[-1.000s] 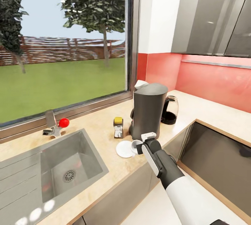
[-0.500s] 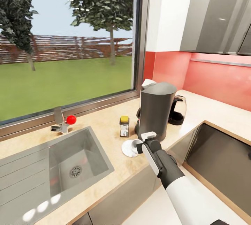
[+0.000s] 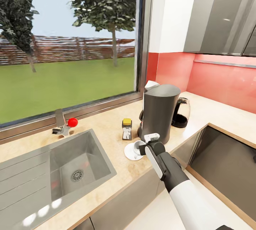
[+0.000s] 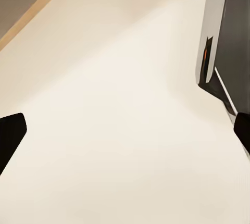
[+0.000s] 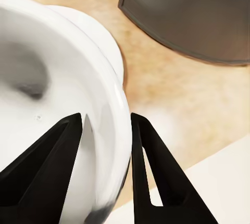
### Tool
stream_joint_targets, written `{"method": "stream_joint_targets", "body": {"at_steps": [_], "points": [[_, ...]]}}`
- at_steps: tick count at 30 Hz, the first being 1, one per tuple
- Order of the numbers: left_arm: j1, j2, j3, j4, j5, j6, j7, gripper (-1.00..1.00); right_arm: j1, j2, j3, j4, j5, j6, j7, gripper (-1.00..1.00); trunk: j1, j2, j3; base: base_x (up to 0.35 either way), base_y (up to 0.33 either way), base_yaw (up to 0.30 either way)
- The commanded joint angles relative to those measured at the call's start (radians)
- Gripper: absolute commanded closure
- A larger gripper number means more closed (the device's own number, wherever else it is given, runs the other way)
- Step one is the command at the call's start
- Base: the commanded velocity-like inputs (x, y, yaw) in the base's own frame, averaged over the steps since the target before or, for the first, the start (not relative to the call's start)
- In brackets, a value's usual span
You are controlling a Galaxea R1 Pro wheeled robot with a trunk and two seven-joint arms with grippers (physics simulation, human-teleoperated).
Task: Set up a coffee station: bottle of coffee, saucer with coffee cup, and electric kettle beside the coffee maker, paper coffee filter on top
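Observation:
On the kitchen countertop (image 3: 106, 134) stands the tall grey coffee maker (image 3: 158, 113), also in the right wrist view (image 5: 192, 10). A white paper coffee filter (image 3: 150, 84) shows at the back edge of its top. The electric kettle (image 3: 181, 113) is right of the coffee maker and the bottle of coffee (image 3: 126, 129) is left of it. In front lies the saucer (image 3: 130, 152) (image 5: 101, 34). My right gripper (image 3: 142, 148) (image 5: 107, 119) is shut on the wall of the coffee cup (image 3: 137, 146) (image 5: 52, 94), holding it over the saucer. My left gripper (image 4: 125, 130) is open.
A steel sink (image 3: 67, 167) with a red-knobbed tap (image 3: 65, 125) lies left along the counter under a big window. A dark cabinet front (image 3: 224, 166) is on the right. Grey wall cabinets (image 3: 220, 16) hang above a red backsplash.
The camera shifted early on, moving the whole scene rightward in the picture. My right gripper has carried the cup from the saucer's right edge to over the saucer.

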State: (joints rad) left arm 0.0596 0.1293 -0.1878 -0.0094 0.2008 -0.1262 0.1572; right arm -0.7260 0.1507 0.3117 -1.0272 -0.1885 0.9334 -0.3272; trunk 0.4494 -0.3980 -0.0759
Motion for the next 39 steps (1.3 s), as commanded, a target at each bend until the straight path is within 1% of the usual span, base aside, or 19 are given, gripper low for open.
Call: {"method": "stream_joint_targets", "body": {"at_steps": [1, 9, 20, 26, 29, 39], "points": [[0.0, 0.0, -0.009, -0.001, 0.009, -0.003, 0.002, -1.0, -0.001, -0.001, 0.001, -0.001, -0.011, 0.002, -0.009, 1.0, 0.001, -0.002, -0.002, 0.0, 0.0, 0.0], [0.0, -0.002, -0.009, -0.001, 0.009, 0.0, 0.001, -1.0, -0.001, -0.002, 0.002, 0.003, -0.011, 0.002, -0.009, 1.0, 0.001, -0.002, -0.002, 0.001, 0.0, 0.0], [0.0, -0.002, -0.009, 0.0, 0.009, -0.001, 0.002, -1.0, -0.001, -0.003, 0.004, 0.008, -0.011, 0.001, -0.01, 1.0, 0.001, -0.002, -0.002, 0.075, 0.0, 0.0], [0.0, -0.005, -0.009, 0.0, 0.009, -0.001, 0.002, -1.0, -0.001, -0.003, 0.004, 0.026, -0.011, 0.001, -0.01, 1.0, 0.001, -0.002, -0.002, 0.003, 0.0, 0.003], [0.0, -0.009, -0.009, 0.0, 0.007, -0.001, 0.002, -1.0, -0.001, -0.003, 0.005, 0.03, -0.011, 0.001, -0.01, 1.0, 0.001, -0.002, -0.004, 0.0, 0.0, 0.077], [0.0, -0.011, -0.009, 0.0, 0.008, -0.001, 0.002, -1.0, -0.001, -0.003, 0.004, 0.032, -0.011, 0.001, -0.01, 1.0, 0.001, -0.002, -0.013, 0.0, 0.0, 0.157]]}}
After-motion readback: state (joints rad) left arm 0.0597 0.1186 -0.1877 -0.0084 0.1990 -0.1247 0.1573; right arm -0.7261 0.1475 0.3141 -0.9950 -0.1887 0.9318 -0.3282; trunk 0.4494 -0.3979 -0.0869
